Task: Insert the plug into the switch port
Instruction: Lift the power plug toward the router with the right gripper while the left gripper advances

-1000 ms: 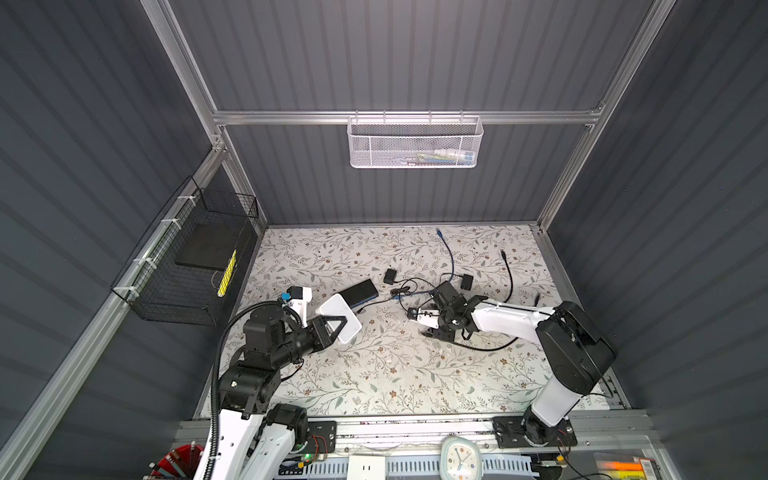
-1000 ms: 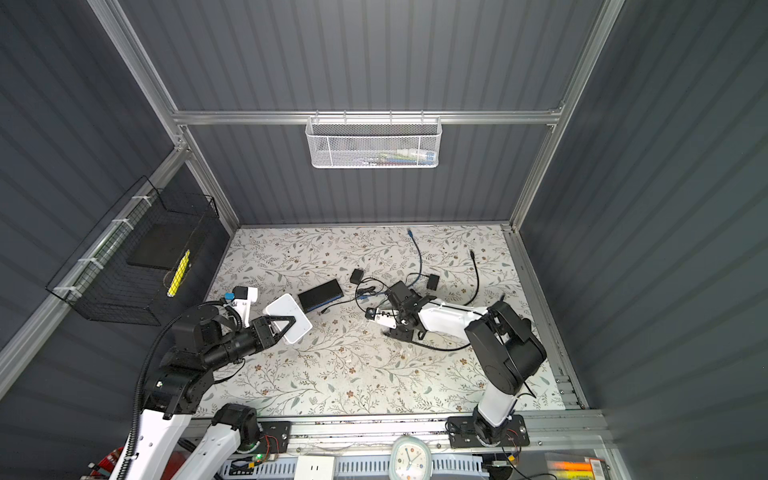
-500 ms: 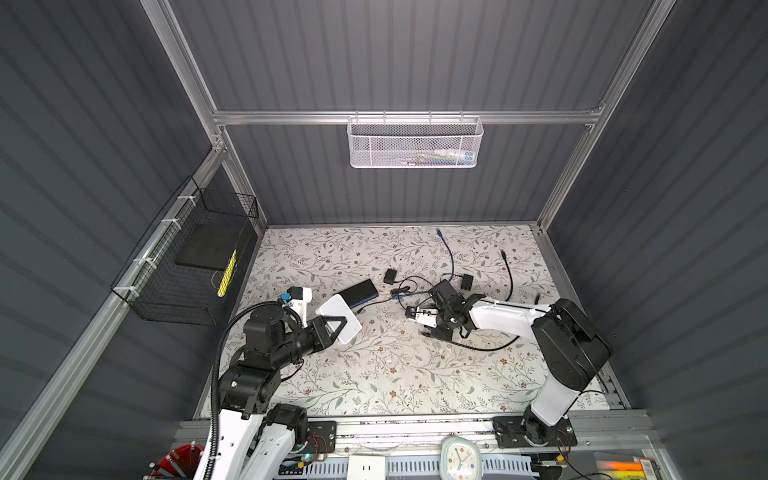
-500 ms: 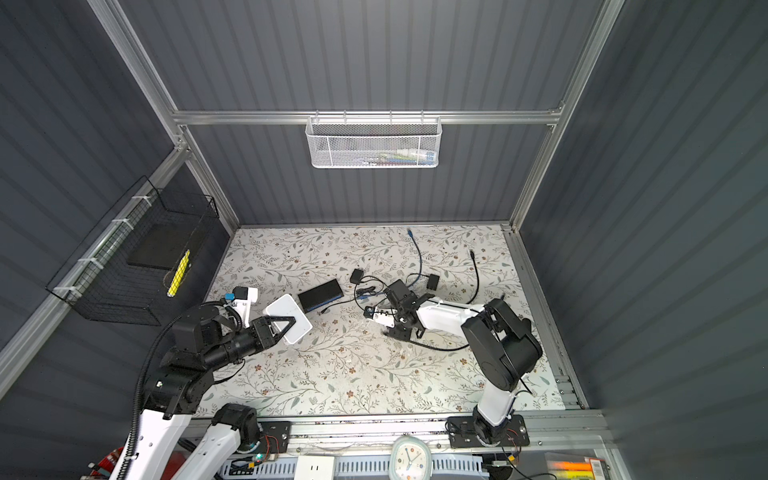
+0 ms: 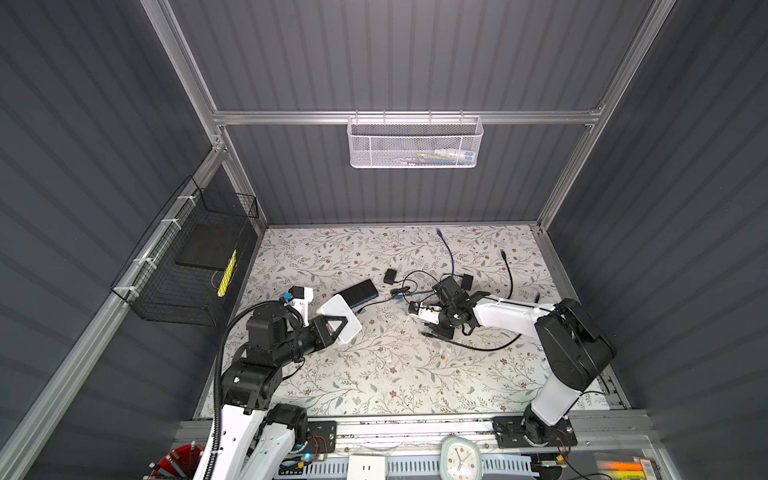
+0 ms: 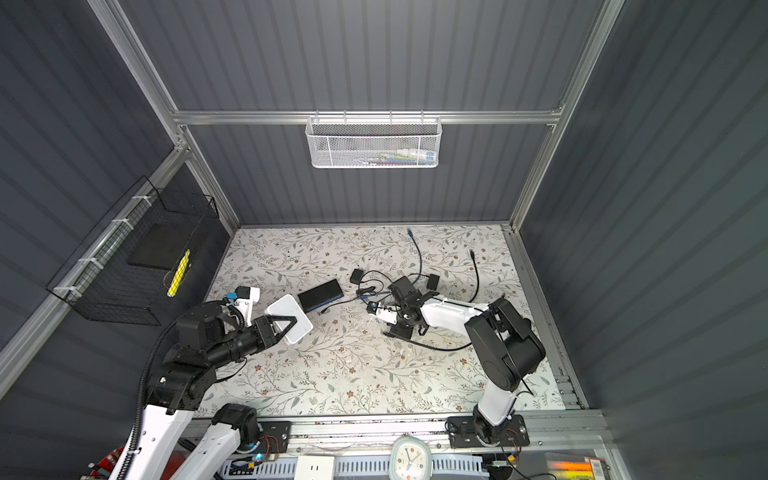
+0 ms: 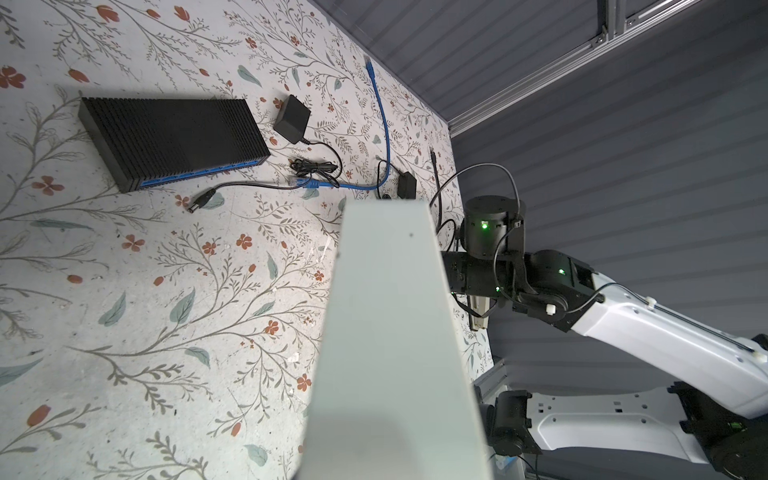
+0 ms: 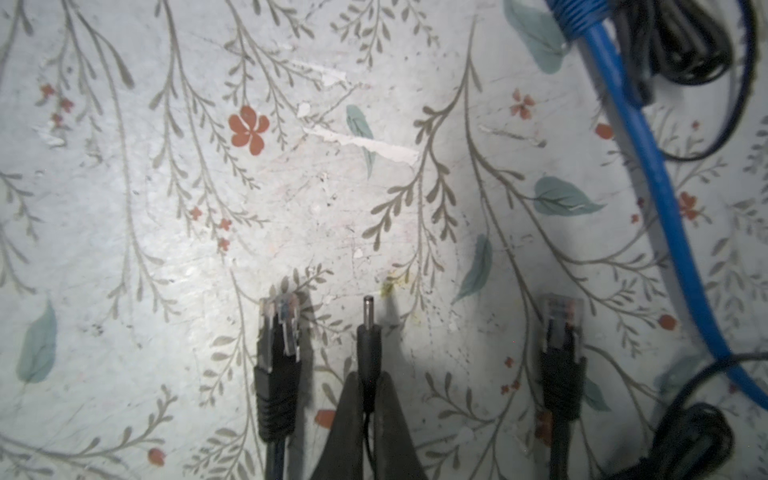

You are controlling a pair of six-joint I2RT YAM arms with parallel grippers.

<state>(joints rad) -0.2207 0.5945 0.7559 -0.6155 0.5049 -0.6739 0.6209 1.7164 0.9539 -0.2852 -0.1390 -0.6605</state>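
Plug sits pinched in our right gripper, down at the floral mat beside black network plugs; our left gripper clamps a white box; the black switch lies well apart; carrying and insertion remain, we judge.

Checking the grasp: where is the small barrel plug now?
In the right wrist view the barrel plug sits pinched in the right gripper, between two black Ethernet plugs on the mat.

We are looking into a robotics lab cell: grey ribbed wall panels on aluminium framing, left arm and right arm bolted to a rail at the floral worktop's near edge, a white mesh basket and a black wire basket hung up.
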